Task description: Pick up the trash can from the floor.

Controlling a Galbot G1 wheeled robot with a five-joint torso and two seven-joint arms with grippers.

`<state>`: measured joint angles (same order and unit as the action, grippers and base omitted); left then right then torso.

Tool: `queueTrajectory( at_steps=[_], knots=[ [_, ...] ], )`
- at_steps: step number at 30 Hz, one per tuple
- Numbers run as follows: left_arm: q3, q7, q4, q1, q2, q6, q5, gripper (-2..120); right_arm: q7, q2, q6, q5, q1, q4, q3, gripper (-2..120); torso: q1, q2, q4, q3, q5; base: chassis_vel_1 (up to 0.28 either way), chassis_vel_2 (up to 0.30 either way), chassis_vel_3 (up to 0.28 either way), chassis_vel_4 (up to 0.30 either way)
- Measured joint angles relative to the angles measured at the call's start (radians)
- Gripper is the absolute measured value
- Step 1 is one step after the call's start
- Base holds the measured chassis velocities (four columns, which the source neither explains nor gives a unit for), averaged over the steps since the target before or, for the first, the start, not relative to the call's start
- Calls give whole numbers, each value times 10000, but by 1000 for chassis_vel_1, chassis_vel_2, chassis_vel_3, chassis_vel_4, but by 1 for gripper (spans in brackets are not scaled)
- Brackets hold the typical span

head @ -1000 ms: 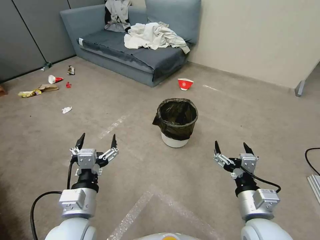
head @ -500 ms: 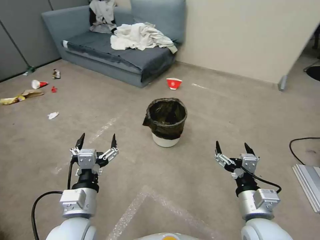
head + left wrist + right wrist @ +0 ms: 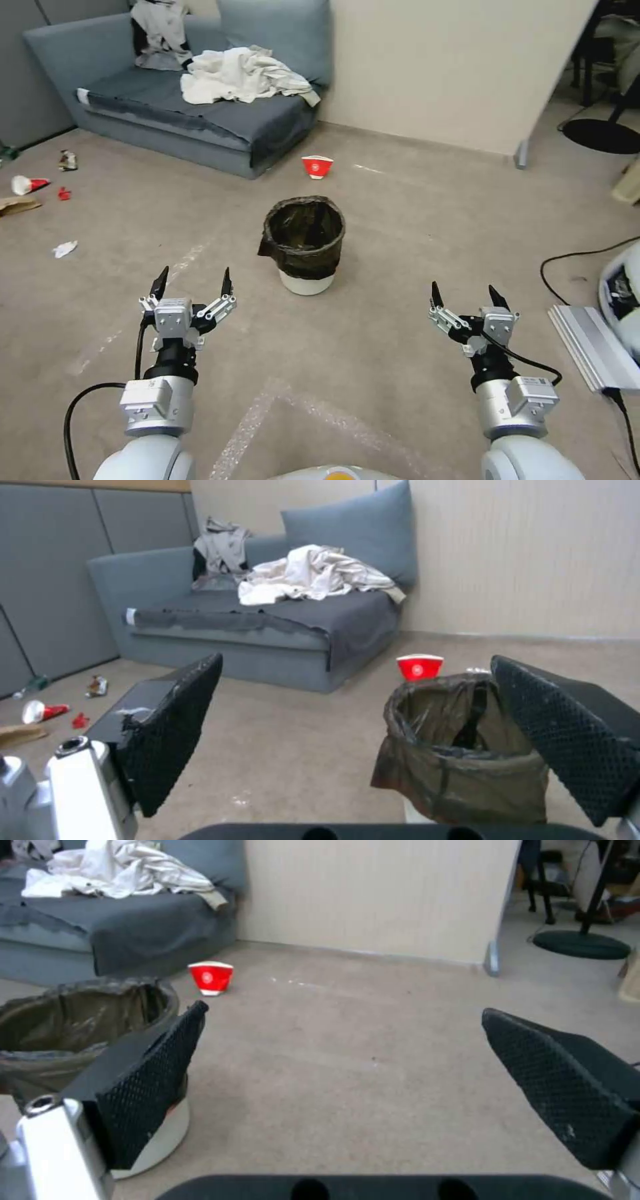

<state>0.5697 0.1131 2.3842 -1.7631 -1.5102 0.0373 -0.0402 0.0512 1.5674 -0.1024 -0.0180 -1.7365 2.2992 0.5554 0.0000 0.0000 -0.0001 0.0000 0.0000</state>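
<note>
Currently, items w/ places relative to the trash can:

1. Trash can [image 3: 305, 244] – upright on the floor [image 3: 400, 267], white base, crinkled black bag folded over rim, mouth open. Also seen from left wrist [image 3: 460, 750] and right wrist [image 3: 87, 1040].
2. Left claw [image 3: 193, 284] – on the robot's side of the can and to its left, held above the carpet, apart from the can; fingers spread wide, nothing between them. Left wrist view [image 3: 373, 740]: can sits in the gap toward the right-hand finger, no contact.
3. Right claw [image 3: 468, 297] – on the robot's side of the can and to its right, above the carpet, well apart from the can; fingers spread wide, nothing held. Right wrist view [image 3: 347, 1085]: can beside one finger, partly behind it.
4. Red-and-white paper bowl [image 3: 317, 166] – on carpet beyond the can, between can and sofa.
5. Sofa [image 3: 200, 113] – grey, beyond the can to the left, against the wall; pale crumpled clothes [image 3: 240, 73] heaped on the seat.
6. Litter [image 3: 40, 193] – scraps, wrappers, far left of the can, near the sofa end.
7. Black cable [image 3: 573, 260] – on carpet, far right of the can.
</note>
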Motion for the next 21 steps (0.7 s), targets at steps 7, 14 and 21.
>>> queueTrajectory(
  at_steps=[7, 14, 21],
  knots=[
    [39, 41, 0, 28, 9, 0, 141, 100, 12, 4, 4, -21, 2, -13, -4, 100, 0, -1, 3, 0, 0, 0, 0, 0, 0],
    [47, 38, -14, 58, 12, 5, 143, 100, 18, 12, 17, -23, 13, -26, -10, 100, 0, 0, 2, 0, 1, -92, 84, 89, -93],
    [61, 32, -49, 90, 21, 13, 144, 100, 23, 13, 33, -23, 21, -43, -21, 100, 1, -1, 1, 1, -1, -193, 185, 187, -187]
  ],
)
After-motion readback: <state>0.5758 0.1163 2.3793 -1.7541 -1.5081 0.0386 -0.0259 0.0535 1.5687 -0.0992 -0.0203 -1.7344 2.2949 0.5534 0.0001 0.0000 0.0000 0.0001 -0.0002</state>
